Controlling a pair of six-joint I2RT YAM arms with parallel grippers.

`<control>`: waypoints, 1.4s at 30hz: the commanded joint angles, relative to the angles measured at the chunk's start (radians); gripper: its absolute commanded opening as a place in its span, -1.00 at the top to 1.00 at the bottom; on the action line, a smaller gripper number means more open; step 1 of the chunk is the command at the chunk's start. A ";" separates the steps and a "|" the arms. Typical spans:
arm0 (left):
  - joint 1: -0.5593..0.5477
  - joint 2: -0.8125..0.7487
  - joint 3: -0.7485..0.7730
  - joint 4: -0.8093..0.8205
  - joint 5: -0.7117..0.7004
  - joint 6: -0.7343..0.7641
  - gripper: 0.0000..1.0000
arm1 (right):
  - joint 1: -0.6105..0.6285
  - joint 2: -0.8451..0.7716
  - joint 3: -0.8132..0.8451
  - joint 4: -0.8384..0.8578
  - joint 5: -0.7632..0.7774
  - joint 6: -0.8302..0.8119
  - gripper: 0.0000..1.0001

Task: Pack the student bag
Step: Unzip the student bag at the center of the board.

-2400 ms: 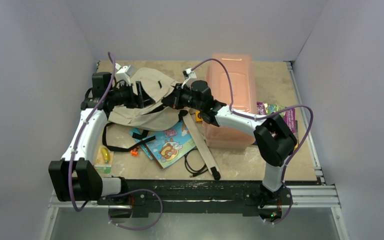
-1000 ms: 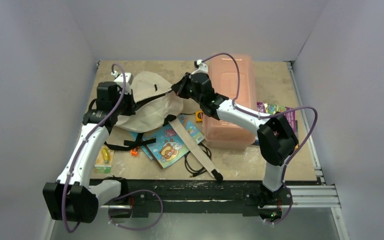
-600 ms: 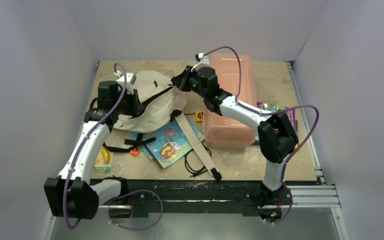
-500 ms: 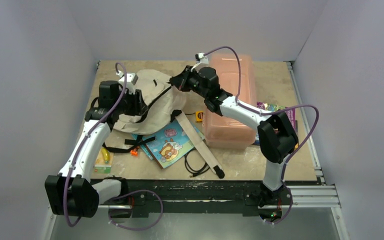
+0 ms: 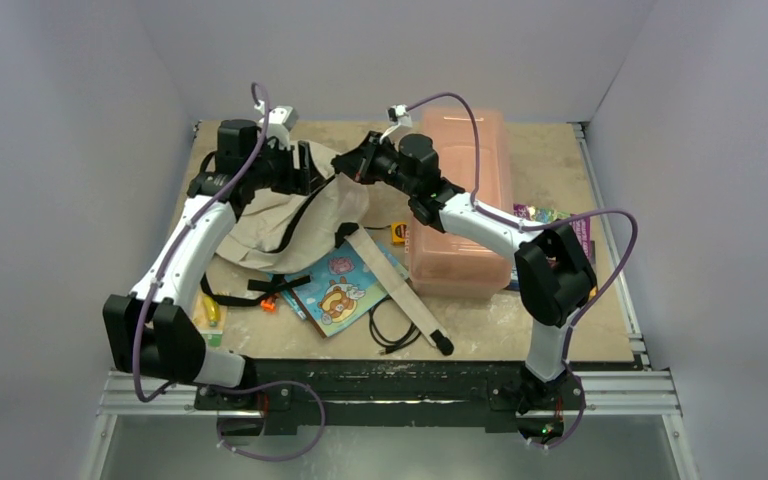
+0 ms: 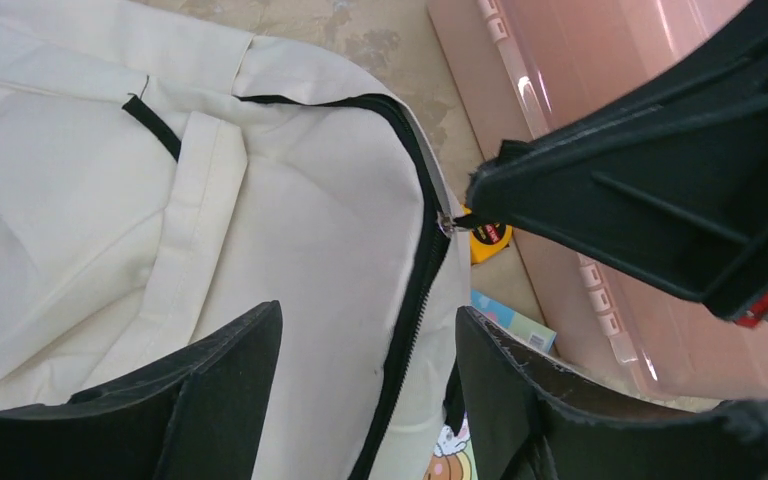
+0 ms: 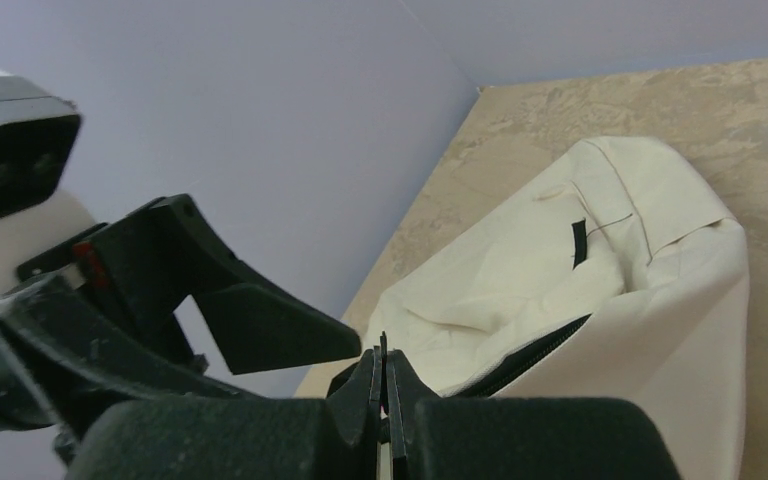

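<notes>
The right jaws are pressing together on the small metal zipper pull (image 6: 449,222) at the edge of the student bag (image 5: 295,215), and only a thin sliver is showing between them in the right wrist view. The left jaws are standing wide apart just above the bag's cream cloth, with the black zipper (image 6: 412,300) running between them; I cannot tell whether they are touching the cloth. The two sets of jaws are facing each other closely over the bag's far end. The left arm (image 5: 185,245) is reaching in from the left, and the right arm (image 5: 480,225) is crossing over the pink box (image 5: 465,190). The bag is lying slumped on the far left part of the bench (image 5: 500,325), just left of the pink box. A beige strap (image 5: 395,285) is trailing from it toward the near edge, beside a cartoon booklet (image 5: 340,295) that is poking out from under the bag's near side. A small yellow object (image 6: 490,240) is sitting between bag and box. A black cord (image 5: 388,330) is lying looped near the strap's end, and a colourful packet (image 5: 538,215) is showing at the box's right.
</notes>
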 commanded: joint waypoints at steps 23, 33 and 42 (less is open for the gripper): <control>-0.004 -0.221 -0.082 0.062 -0.394 0.141 1.00 | 0.001 0.074 0.239 -0.171 0.301 -0.171 1.00; -0.004 -0.289 -0.101 0.111 -0.275 0.137 1.00 | -0.021 0.327 0.514 -0.225 0.417 -0.318 1.00; 0.000 -0.353 -0.148 0.182 -0.303 0.151 1.00 | -0.066 0.603 0.817 -0.290 0.418 -0.351 1.00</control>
